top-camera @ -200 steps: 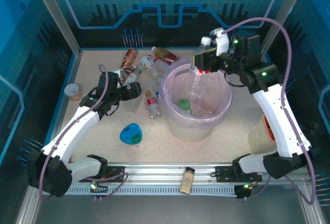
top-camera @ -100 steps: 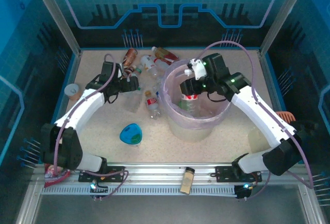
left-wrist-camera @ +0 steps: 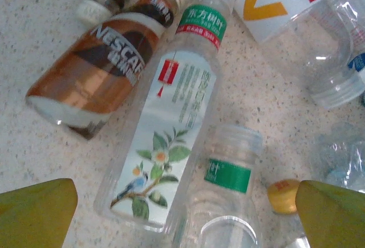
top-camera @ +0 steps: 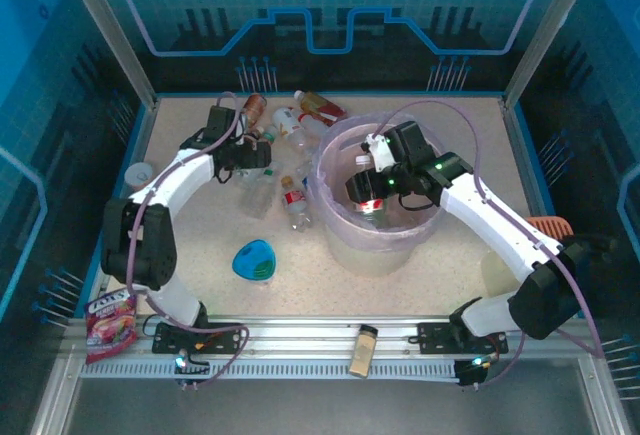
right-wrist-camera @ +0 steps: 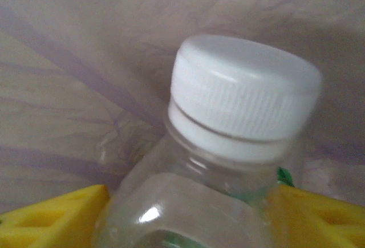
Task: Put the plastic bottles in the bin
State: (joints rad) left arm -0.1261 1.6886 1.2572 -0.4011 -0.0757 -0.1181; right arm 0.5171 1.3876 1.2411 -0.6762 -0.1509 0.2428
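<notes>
My right tool [top-camera: 366, 191] was down inside the bin [top-camera: 375, 247], which stood on the surface [top-camera: 455, 130] a little right of centre. In the right wrist view the tool [right-wrist-camera: 188, 216] had a clear white-capped bottle [right-wrist-camera: 245, 88] between its yellow fingers [right-wrist-camera: 51, 216], and the bottle's shoulders reached both of them. Whether they were clamping it or standing just clear of it I could not tell (the edges met too closely to judge). From above, that bottle [top-camera: 373, 205] showed a red label and sat within the bin's wall, low in the tub.

My left tool [top-camera: 255, 159] hung released over the pile of plastic bottles [top-camera: 292, 133] on the far left part of the surface, just beside the bin. The left wrist view put its green-yellow fingers [left-wrist-camera: 37, 211] wide apart at the bottom corners, with nothing gripped between them. Under the tool [left-wrist-camera: 185, 214] lay a brown Nescafé bottle [left-wrist-camera: 94, 80] on its side. It touched a longer clear bottle with a bird-and-leaf label [left-wrist-camera: 171, 128] and a green neck band. Against that one lay an uncapped clear bottle [left-wrist-camera: 228, 171] with a small green label, and just beside it was a yellow cap [left-wrist-camera: 283, 195]. More clear bottles crowded the upper right of that view.

Nearer my bases, a red-labelled bottle [top-camera: 293, 201] lay between the pile and the bin. A blue dish [top-camera: 255, 260] sat apart from both, and a paper cup [top-camera: 140, 175] stood by the left edge.
</notes>
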